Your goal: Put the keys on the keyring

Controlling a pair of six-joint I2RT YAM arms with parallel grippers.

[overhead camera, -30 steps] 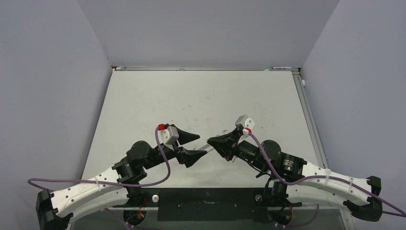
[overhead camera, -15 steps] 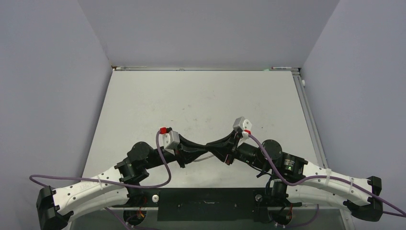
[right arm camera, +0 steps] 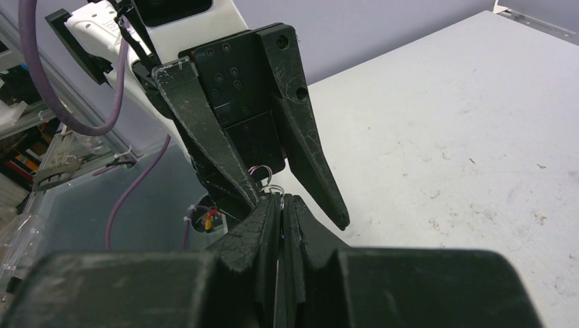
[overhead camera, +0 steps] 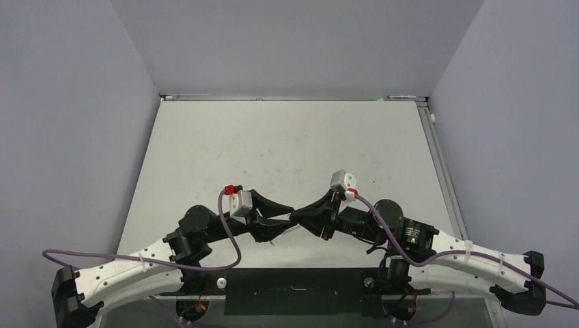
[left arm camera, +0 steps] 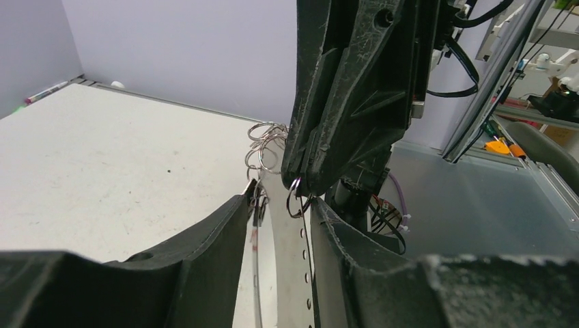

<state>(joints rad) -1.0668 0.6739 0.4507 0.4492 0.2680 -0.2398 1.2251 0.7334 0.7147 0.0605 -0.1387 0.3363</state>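
Note:
My right gripper (overhead camera: 295, 217) is shut on a thin silvery ring (left arm camera: 295, 198), which shows edge-on between its pads in the right wrist view (right arm camera: 280, 199). A bunch of small silvery rings of the keyring (left arm camera: 265, 138) hangs just behind its tip. My left gripper (overhead camera: 278, 217) is open, its jaws on either side of the right gripper's tip (left arm camera: 281, 199). A small silvery piece (left arm camera: 257, 202) sits at its left fingertip, with a thin strip showing a red mark below it. No key tag is clearly seen.
Both grippers meet above the near middle of the white table (overhead camera: 287, 137). Grey walls close the sides and back. The dark front rail (overhead camera: 293, 290) and arm bases lie just below the grippers.
Both arms have moved slightly. The left jaws, wide open before, have narrowed around the right gripper's tip.

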